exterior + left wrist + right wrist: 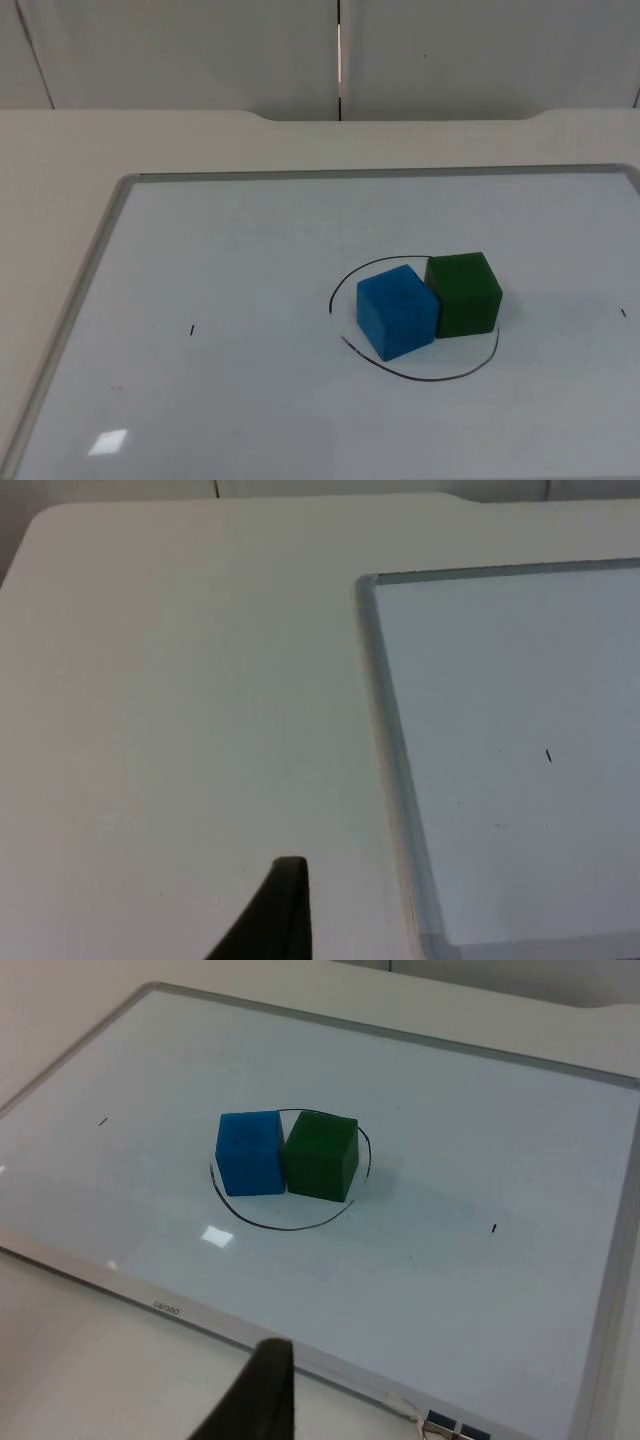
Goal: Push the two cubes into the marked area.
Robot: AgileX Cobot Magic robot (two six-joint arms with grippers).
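Right pincer (262,1400): aperture I cannot tell, parked off the whiteboard (250,400). Left pincer (275,915): likewise, over the worktop (150,680). Blue cube (397,311), green cube (463,294): touching, inside the drawn ring (420,378); I judge the pushing done.

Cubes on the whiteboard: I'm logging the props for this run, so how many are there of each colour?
Blue cube: 1
Green cube: 1
Total: 2 cubes, side by side and touching inside the drawn circle on the whiteboard.
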